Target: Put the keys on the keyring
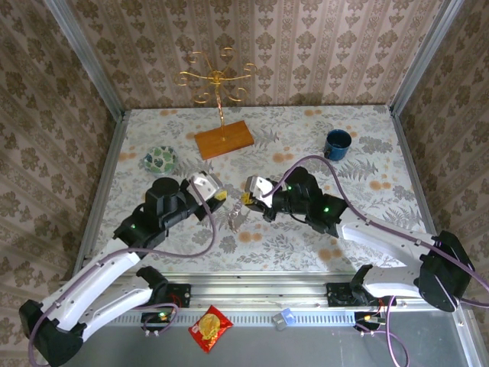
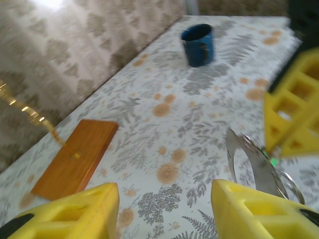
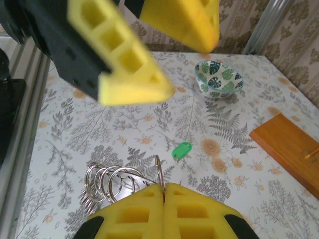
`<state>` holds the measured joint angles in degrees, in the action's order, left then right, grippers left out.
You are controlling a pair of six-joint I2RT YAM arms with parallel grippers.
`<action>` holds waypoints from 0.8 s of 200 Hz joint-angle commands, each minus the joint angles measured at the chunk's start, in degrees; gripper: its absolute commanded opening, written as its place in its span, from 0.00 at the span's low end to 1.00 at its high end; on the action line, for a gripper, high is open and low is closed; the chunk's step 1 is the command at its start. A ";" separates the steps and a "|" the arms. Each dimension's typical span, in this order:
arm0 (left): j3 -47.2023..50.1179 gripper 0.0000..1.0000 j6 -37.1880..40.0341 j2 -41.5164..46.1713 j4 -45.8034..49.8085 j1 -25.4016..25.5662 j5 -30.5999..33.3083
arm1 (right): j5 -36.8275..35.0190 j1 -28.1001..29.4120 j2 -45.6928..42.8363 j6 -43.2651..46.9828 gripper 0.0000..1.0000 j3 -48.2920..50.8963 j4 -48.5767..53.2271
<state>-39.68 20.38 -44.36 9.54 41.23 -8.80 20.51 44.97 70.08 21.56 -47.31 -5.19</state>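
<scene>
Floral surface (image 1: 290, 130) carries one green key (image 3: 182, 150), lying loose just beyond the keyring (image 3: 158, 168). Right jaws are clamped on the keyring; left jaws stand apart, empty, facing it. Hold the ring steady, bring the left jaws squarely to it, then close.

Parted left hand (image 2: 164, 209), blue cup (image 2: 198, 45) beyond
</scene>
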 commanded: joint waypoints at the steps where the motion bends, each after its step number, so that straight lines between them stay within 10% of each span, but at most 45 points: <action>1: 1.87 0.46 13.27 -0.74 -5.92 0.09 -10.46 | 4.13 -0.73 -2.21 2.25 0.00 -2.54 5.27; 160: 3.65 0.21 10.23 -8.77 -12.58 -0.17 -24.66 | 4.39 0.44 -0.57 7.73 0.00 -9.97 17.01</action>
<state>-36.60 31.33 -53.06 -0.27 41.21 -31.64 24.23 44.64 69.36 27.55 -54.57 10.63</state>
